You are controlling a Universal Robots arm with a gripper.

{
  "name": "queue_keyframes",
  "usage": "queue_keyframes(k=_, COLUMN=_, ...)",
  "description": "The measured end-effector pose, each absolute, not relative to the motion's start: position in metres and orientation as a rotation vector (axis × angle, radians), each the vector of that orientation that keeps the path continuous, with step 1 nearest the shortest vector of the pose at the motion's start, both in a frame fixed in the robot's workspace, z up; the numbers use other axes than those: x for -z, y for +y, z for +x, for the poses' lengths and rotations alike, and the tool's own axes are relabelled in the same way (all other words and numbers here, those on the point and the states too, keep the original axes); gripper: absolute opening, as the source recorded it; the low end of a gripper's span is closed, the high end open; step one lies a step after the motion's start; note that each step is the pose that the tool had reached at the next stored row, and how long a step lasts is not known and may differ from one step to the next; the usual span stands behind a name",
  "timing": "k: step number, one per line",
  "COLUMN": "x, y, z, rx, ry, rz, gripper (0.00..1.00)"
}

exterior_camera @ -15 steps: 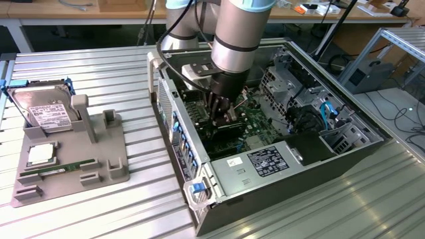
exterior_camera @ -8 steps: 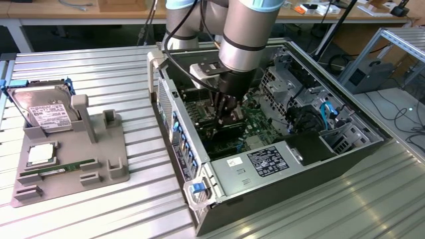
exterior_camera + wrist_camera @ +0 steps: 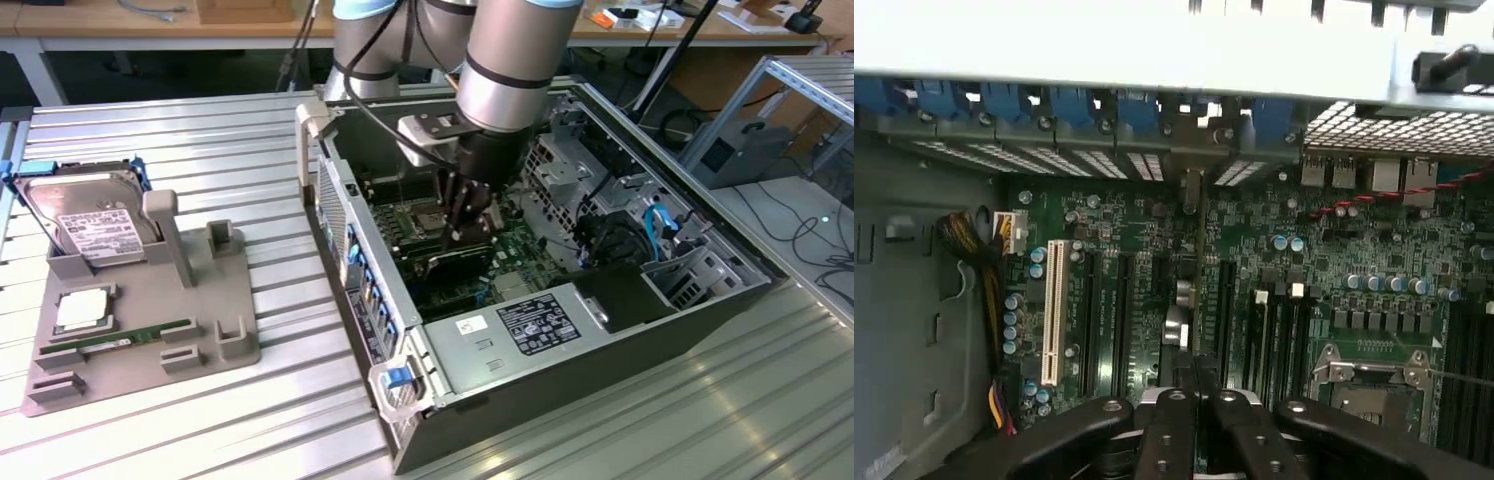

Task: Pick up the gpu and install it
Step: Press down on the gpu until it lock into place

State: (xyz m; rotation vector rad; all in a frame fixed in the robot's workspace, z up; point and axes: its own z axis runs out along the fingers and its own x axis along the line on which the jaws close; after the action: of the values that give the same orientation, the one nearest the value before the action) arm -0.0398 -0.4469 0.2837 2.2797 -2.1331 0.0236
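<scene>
My gripper (image 3: 467,228) is down inside the open computer case (image 3: 400,330), over the green motherboard (image 3: 1114,230). Its black fingers (image 3: 1172,432) are pressed together on the gpu (image 3: 1198,300), a thin card seen edge-on in the wrist view. The card runs from the fingers toward the rear slot openings, in line with the black expansion slots (image 3: 1226,300). Its metal end (image 3: 1192,190) stands at the case's back wall. Whether the card sits in a slot or just above it I cannot tell. In the exterior view the gpu (image 3: 454,262) is a dark strip under the fingers.
On the exterior view's left, a grey fixture (image 3: 214,330) holds a silver hard drive (image 3: 91,225), a processor chip (image 3: 83,310) and a long memory stick (image 3: 114,340). Inside the case are the processor socket (image 3: 1369,385), a white slot (image 3: 1057,310), a wire bundle (image 3: 979,260) and the power supply (image 3: 534,325).
</scene>
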Motion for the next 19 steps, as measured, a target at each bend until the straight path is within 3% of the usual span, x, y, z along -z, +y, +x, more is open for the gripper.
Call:
queue_keyframes(k=12, x=-0.284, y=-0.447, z=0.042, rx=-0.016, ry=-2.13, rz=2.277, gripper=0.13)
queue_keyframes(k=19, x=-0.284, y=-0.447, z=0.042, rx=-0.015, ry=-2.131, rz=2.277, gripper=0.13)
